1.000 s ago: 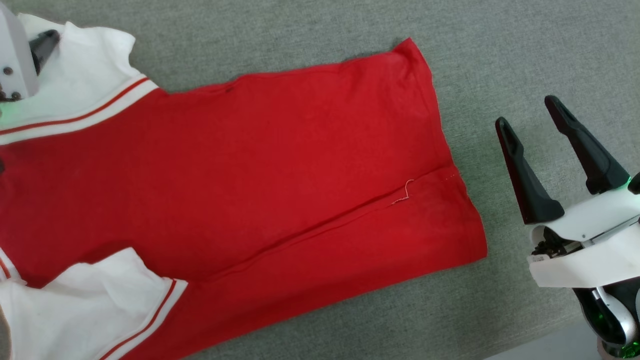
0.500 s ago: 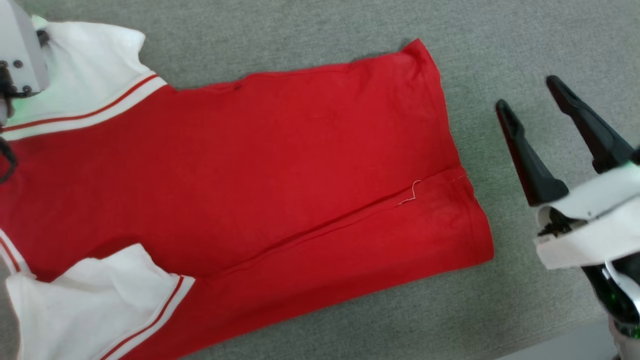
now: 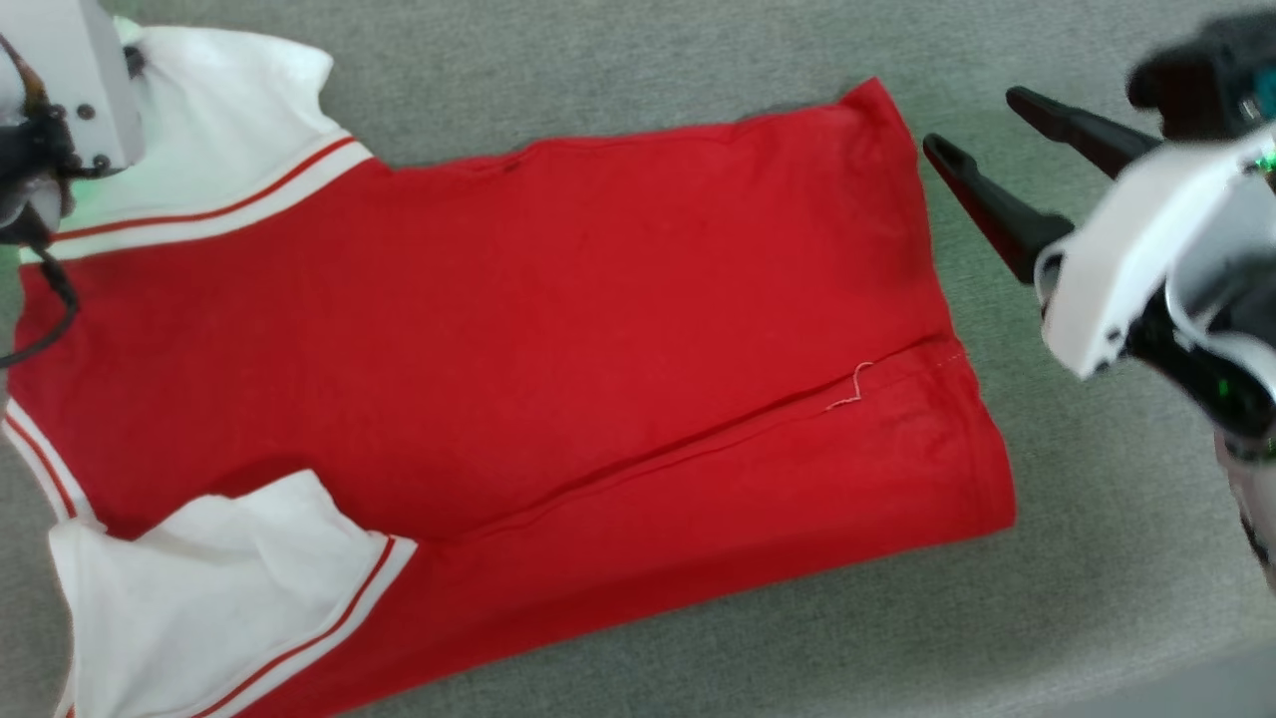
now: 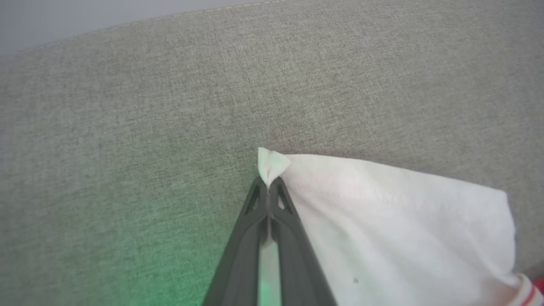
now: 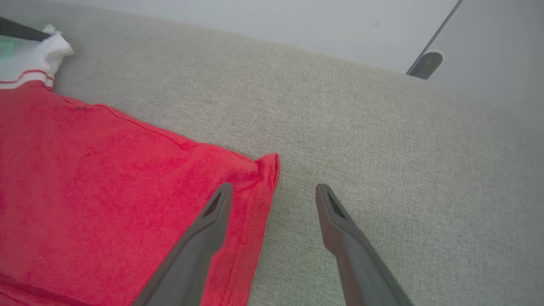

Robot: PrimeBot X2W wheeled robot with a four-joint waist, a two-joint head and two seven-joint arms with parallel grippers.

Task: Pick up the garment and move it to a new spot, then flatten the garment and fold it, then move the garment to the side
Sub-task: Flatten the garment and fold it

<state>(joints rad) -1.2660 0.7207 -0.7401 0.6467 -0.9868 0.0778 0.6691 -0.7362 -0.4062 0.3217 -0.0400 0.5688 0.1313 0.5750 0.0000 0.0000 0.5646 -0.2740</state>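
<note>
Garment [image 3: 598, 329] lies spread on the grey surface [image 3: 618, 60], collar end at frame left, hem at right, one long crease low on the body. Left hand [image 4: 268, 187] is clamped on the tip of the white sleeve [image 4: 382, 221], upper left. Right hand [image 3: 975, 120] has swung from lower right up to upper right, fingers spread and empty, now aimed at the far hem corner [image 5: 267, 163]; in its wrist view one finger is over red cloth, the other over grey. Camera shifted a bit too; shirt itself looks unmoved. Reads as setup for a two-corner grab to pull it flat or start a fold. Hem not yet gripped.
</note>
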